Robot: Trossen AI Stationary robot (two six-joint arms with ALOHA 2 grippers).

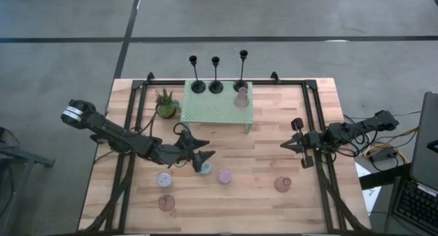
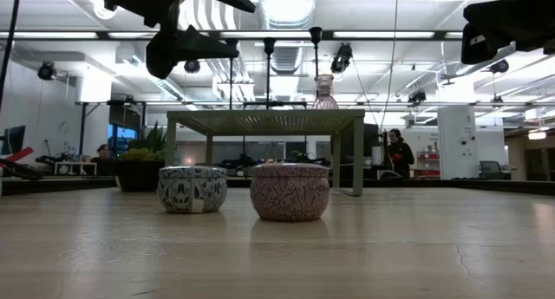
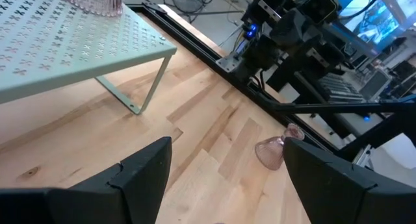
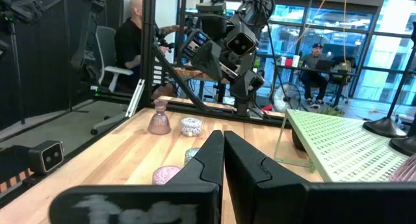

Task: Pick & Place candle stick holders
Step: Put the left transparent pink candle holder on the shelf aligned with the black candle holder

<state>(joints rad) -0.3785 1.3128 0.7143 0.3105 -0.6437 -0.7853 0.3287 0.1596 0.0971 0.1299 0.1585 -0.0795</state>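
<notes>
Three slim black candlesticks (image 1: 215, 84) stand on their round bases along the far edge of the mint-green shelf (image 1: 217, 107). A pink glass holder (image 1: 241, 98) stands on the shelf too. Several short round holders rest on the table: a pale patterned one (image 1: 164, 179), a bluish one (image 1: 206, 169), a lavender one (image 1: 224, 176) and two pink ones (image 1: 282, 185) (image 1: 166, 202). My left gripper (image 1: 204, 161) hovers open above the table by the bluish holder, with nothing between its fingers (image 3: 146, 175). My right gripper (image 1: 290, 143) waits shut at the table's right side.
A small potted plant (image 1: 166, 105) stands left of the shelf. Black rails (image 1: 315, 126) run along the table's left, right and far sides. Bare wood lies between the shelf and the short holders. People sit in the room beyond the table (image 4: 133, 39).
</notes>
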